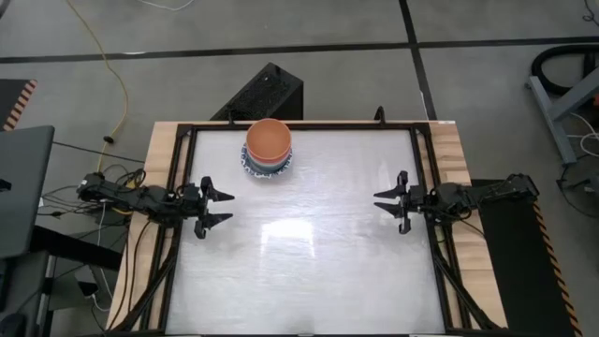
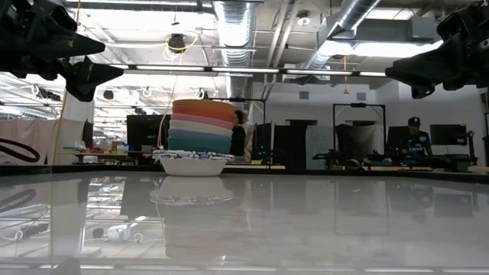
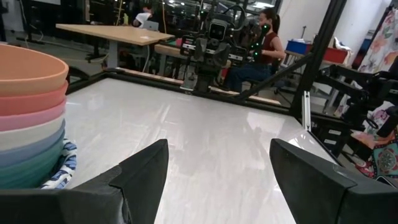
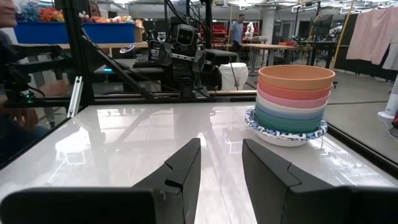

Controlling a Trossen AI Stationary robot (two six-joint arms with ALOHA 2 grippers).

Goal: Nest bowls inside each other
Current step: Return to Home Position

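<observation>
The bowls (image 1: 269, 148) stand nested in one stack near the table's far edge, left of centre. An orange bowl (image 4: 296, 76) is on top, with red, pink, cream, blue and green ones under it. The bottom bowl is white with a blue patterned rim (image 2: 192, 156) and rests on the table. My left gripper (image 1: 230, 208) hovers open at the table's left side, level, nearer than the stack. My right gripper (image 1: 377, 201) hovers at the right side, its fingers partly apart with nothing between them.
A black frame (image 1: 299, 124) runs around the glossy white table top. A black box (image 1: 262, 94) sits on the floor just beyond the far edge. People sit and stand at desks (image 3: 118, 32) in the room beyond the table.
</observation>
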